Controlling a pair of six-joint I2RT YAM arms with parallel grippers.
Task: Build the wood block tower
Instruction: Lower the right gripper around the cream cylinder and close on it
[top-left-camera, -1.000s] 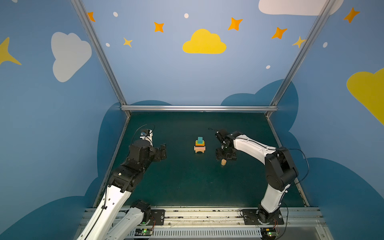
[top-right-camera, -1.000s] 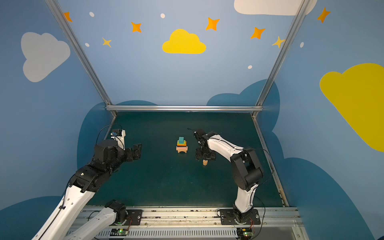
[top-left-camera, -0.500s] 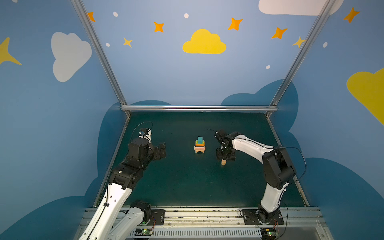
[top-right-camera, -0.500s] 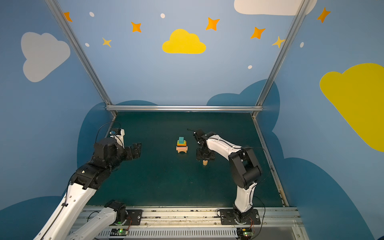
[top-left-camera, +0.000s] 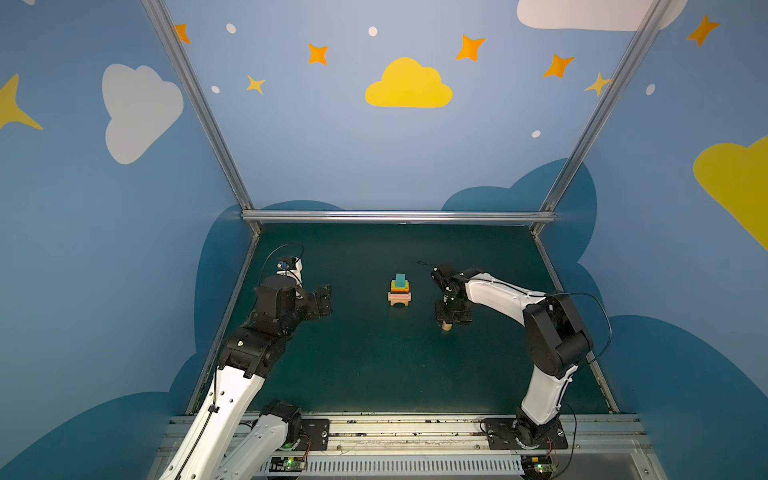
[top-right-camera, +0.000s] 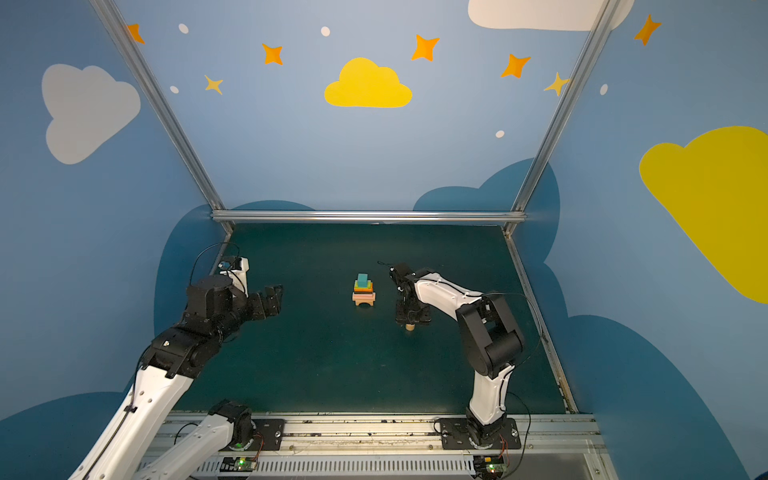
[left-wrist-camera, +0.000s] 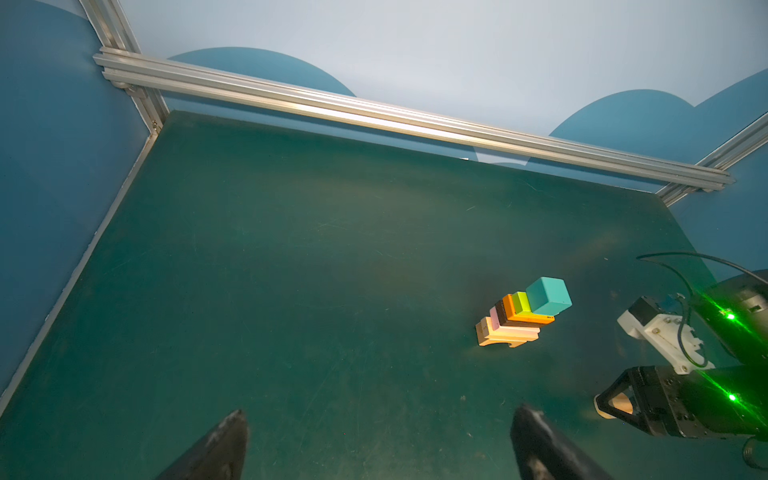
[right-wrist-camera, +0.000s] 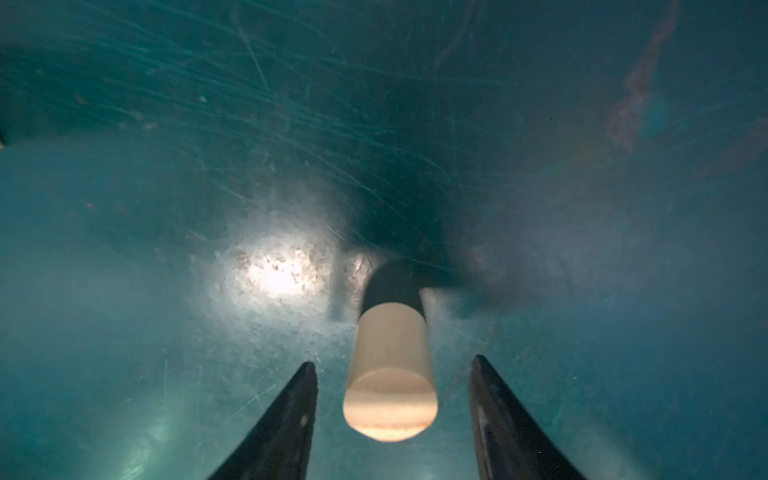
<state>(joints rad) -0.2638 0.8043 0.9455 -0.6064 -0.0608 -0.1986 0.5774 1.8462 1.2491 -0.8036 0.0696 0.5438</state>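
- The right hand (top-left-camera: 449, 319) has narrowed over the last second while staying over the tan cylinder (right-wrist-camera: 390, 365). The cylinder stands upright on the tabletop (top-left-camera: 374, 374), to the right of the tower (top-left-camera: 400, 291), near it but apart
- In the right wrist view its fingers (right-wrist-camera: 286, 419) sit on either side of the cylinder with a strip of tabletop showing on each side. The hand is half closed, not yet gripping, and the cylinder is not lifted
- This looks like the pick of the last loose piece: the other blocks already stand stacked, from the tan arch (left-wrist-camera: 498, 338) at the base up to the teal cube (left-wrist-camera: 548, 296) on top
- The left hand (top-right-camera: 272, 297) has not changed. It is wide open and empty, raised well to the tower's left with its fingers pointing toward the tower
- No loose block lies between the cylinder and the tower
- The main obstacle is probably the tower itself. Its layers step inward to a small cube top, and in the left wrist view they do not look perfectly lined up
- The right hand would likely need to rise above the cube before crossing over, or a finger could knock the stack
- Because the cylinder is round and smooth, an off-centre squeeze could tip it or roll it away from the tower
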